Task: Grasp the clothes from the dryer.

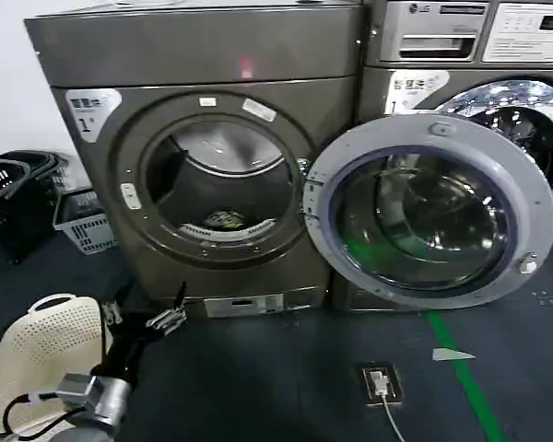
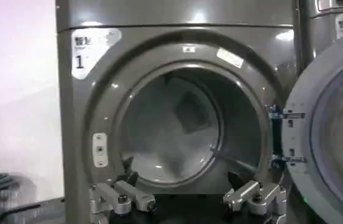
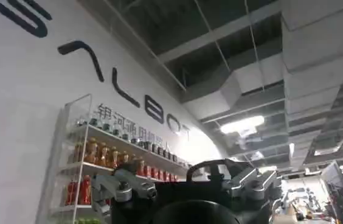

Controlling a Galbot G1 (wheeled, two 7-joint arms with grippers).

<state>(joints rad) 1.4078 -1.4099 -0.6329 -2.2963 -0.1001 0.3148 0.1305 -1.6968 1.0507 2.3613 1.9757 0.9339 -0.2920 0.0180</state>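
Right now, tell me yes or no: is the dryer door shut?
No. In the head view the dryer door is swung wide open, with the clothes visible in the drum.

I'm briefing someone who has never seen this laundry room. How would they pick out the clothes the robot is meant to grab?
Start at the dark bronze-grey dryer with the white "1" label, whose round door hangs open to its right. Look through the porthole to the bottom front of the steel drum. The clothes are the small yellow-green bundle with dark patches lying there, the only soft, coloured thing in the drum.
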